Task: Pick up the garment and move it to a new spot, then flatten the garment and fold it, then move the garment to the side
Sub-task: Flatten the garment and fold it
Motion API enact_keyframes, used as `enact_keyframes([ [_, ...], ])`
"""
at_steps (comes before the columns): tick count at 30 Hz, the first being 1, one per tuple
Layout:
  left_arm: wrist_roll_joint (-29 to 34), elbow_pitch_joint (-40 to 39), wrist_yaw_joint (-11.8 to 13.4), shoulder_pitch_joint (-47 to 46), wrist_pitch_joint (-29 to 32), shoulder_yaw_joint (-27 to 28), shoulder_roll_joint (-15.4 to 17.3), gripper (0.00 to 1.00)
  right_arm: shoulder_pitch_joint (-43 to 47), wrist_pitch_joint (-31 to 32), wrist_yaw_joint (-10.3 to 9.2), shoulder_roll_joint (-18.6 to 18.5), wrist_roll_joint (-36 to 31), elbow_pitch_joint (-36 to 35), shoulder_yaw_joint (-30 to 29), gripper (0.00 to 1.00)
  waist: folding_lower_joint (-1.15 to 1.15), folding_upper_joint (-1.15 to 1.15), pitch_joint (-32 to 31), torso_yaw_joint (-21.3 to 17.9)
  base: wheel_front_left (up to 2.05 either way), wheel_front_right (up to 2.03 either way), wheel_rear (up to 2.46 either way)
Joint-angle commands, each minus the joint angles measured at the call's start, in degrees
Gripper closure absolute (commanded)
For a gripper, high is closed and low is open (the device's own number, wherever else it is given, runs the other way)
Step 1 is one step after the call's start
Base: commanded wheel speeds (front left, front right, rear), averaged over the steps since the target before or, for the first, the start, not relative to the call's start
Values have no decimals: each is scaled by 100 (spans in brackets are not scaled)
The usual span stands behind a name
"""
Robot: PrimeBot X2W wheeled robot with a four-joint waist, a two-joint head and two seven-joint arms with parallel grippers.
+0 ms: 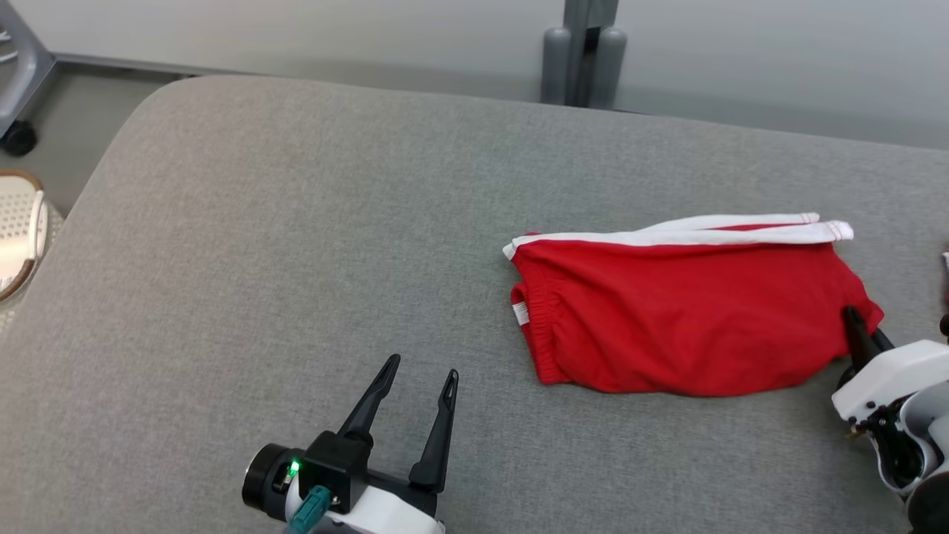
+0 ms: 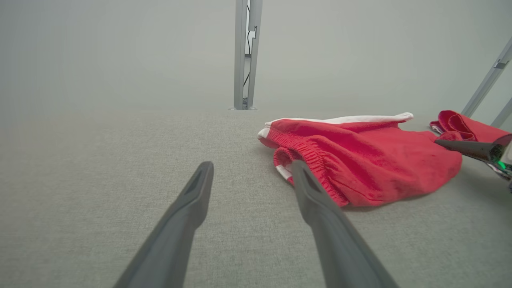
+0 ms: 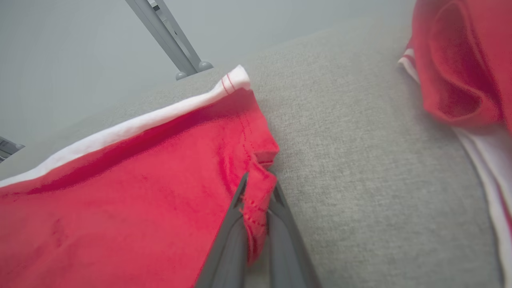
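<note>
The garment (image 1: pixel 682 319), red shorts with a white side stripe and an elastic waistband, lies flat on the grey padded table (image 1: pixel 296 259), right of centre. My right gripper (image 1: pixel 852 320) is at the garment's right end, shut on a pinch of the red hem. The right wrist view shows the garment (image 3: pixel 120 200) with its hem bunched between the fingers of the right gripper (image 3: pixel 260 188). My left gripper (image 1: pixel 422 368) stands open over bare table, left of the waistband and apart from it. In the left wrist view the garment (image 2: pixel 360 160) lies just beyond the left gripper (image 2: pixel 252 166).
A second red garment (image 3: pixel 456 60) with white trim lies on the table just right of the held one. A grey metal post (image 1: pixel 586 52) stands behind the table's far edge. Off the table's left edge are a chair wheel (image 1: pixel 18 137) and a pale perforated object (image 1: pixel 18 237).
</note>
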Motion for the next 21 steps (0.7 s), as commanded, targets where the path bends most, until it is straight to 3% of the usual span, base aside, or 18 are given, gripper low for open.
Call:
enact_keyframes([
  [1,26,11,23,72,-25,32,26,0,160,-85,-3,-57,71,-85,23,100,0,0,-159,-152,0,0,0],
  [11,-43,92,-29,220,-25,48,31,0,935,-262,-3,-237,283,-606,-56,100,0,0,-715,-510,0,0,0],
  [21,-86,185,-46,344,54,-42,50,0,1336,-283,-3,-301,267,-635,-182,100,0,0,-1028,-604,0,0,0],
])
